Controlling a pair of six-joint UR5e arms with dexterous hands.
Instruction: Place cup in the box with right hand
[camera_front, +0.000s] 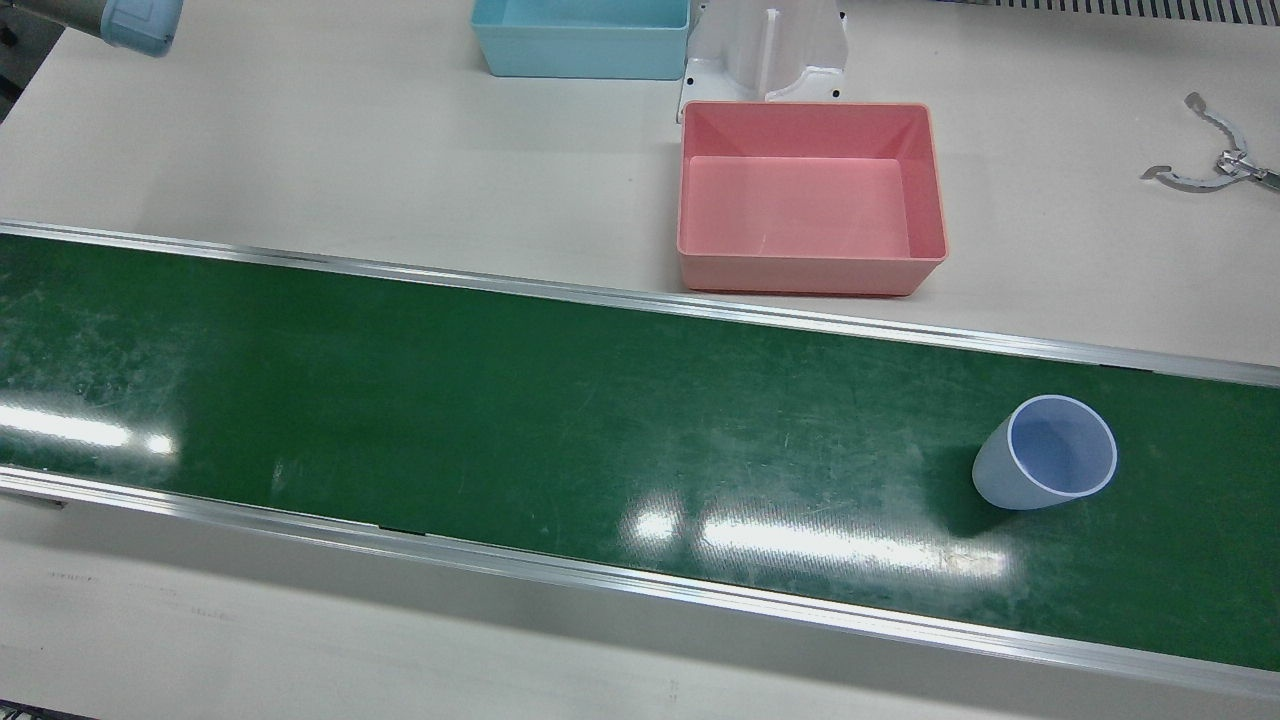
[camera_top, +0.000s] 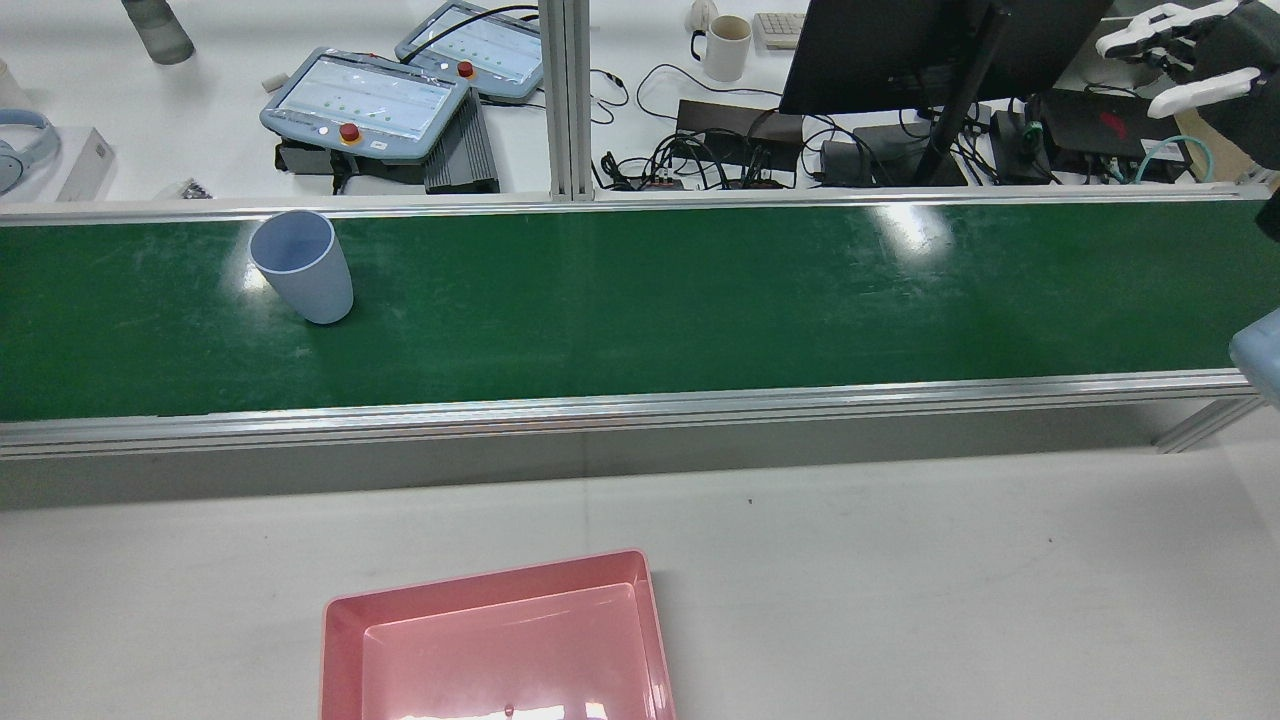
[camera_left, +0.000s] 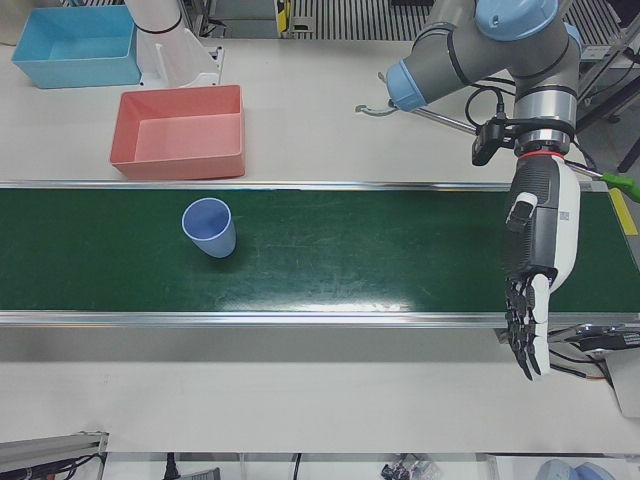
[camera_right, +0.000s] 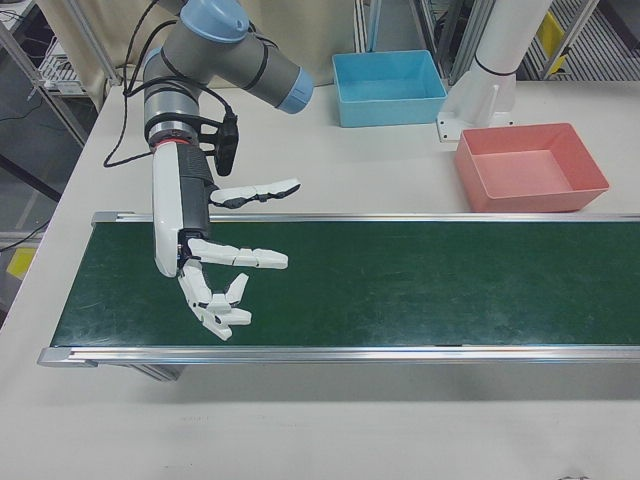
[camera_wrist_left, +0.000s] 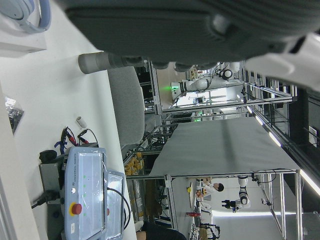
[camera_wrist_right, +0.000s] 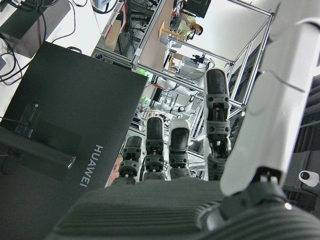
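Note:
A pale blue cup (camera_front: 1045, 452) stands upright on the green conveyor belt (camera_front: 500, 420), in front of and to the right of the pink box in the front view. It also shows in the rear view (camera_top: 300, 265) and the left-front view (camera_left: 209, 227). The empty pink box (camera_front: 810, 195) sits on the white table behind the belt. My right hand (camera_right: 215, 270) is open and empty, held above the belt's far end, well away from the cup. My left hand (camera_left: 535, 290) is open, fingers straight and pointing out nearly level, over the belt's other end, also apart from the cup.
A blue box (camera_front: 580, 40) and a white arm pedestal (camera_front: 765, 50) stand behind the pink box. Metal tongs (camera_front: 1215, 165) lie on the table at the right. A monitor (camera_top: 900, 50) and teach pendants (camera_top: 365, 100) stand beyond the belt.

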